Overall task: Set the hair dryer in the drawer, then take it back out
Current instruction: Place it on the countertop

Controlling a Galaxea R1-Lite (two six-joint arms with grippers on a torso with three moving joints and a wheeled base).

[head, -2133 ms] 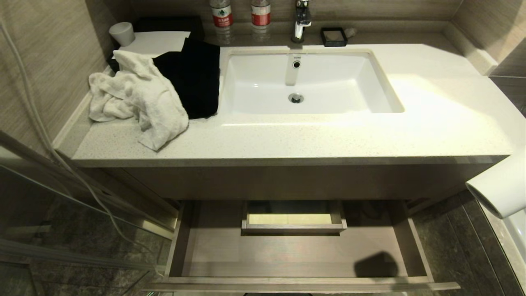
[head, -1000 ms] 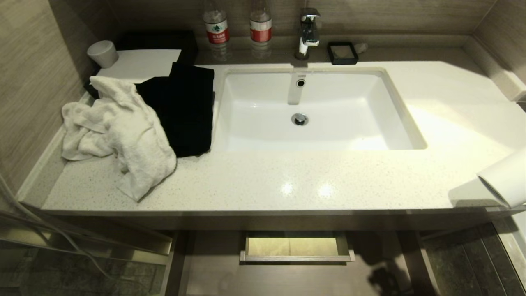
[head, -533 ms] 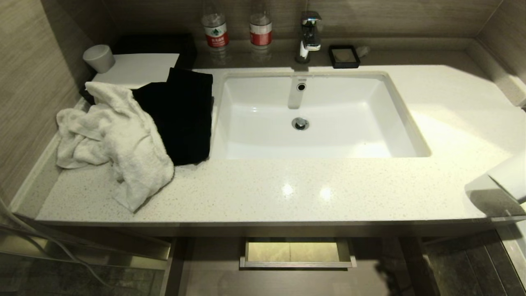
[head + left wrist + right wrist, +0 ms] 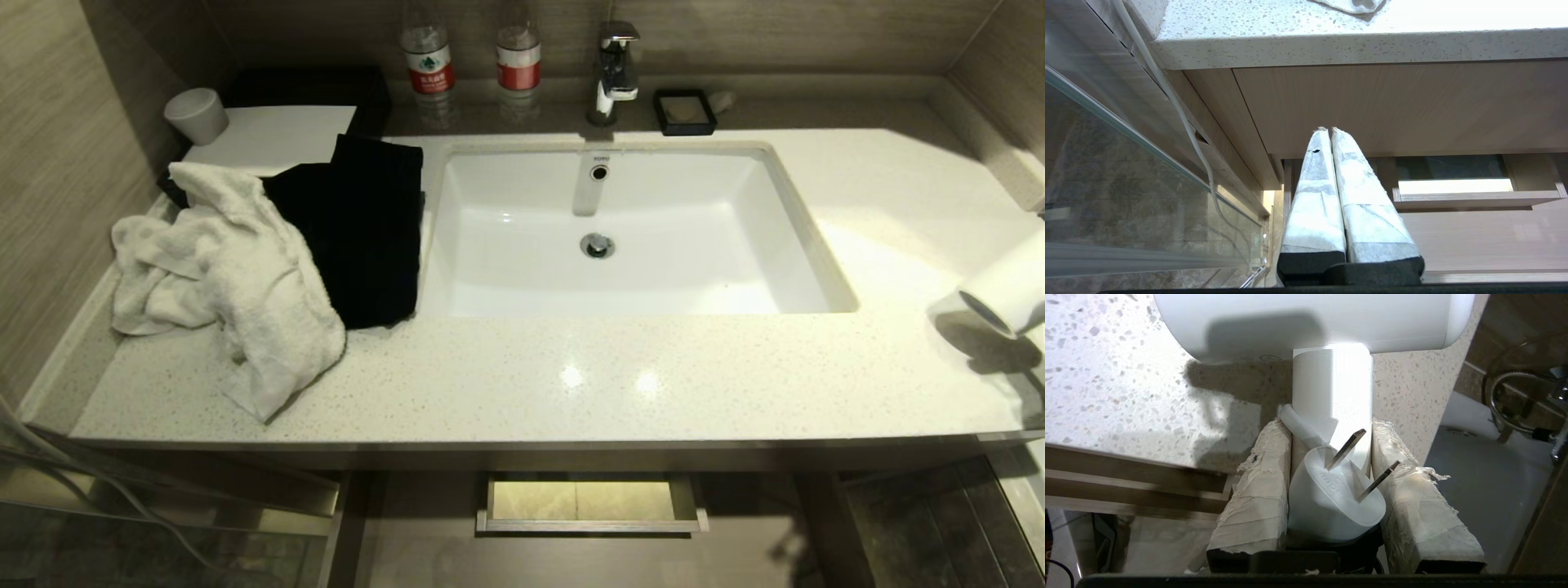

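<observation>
Hair dryer (image 4: 1006,294) now further in over counter (image 4: 522,376), in right hand (image 4: 1331,453).

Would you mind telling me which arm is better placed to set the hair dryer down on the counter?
The right. The right gripper is clamped on the handle of the hair dryer, holding it over the right end of the counter. The left gripper is shut and empty, down below the counter edge by the drawer.

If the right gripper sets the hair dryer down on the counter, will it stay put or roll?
The hair dryer has a round barrel, so it may roll, though the handle would probably stop it. Its smooth plastic looks slippery on the polished counter. The plug wedged between the right gripper fingers might snag on release.
</observation>
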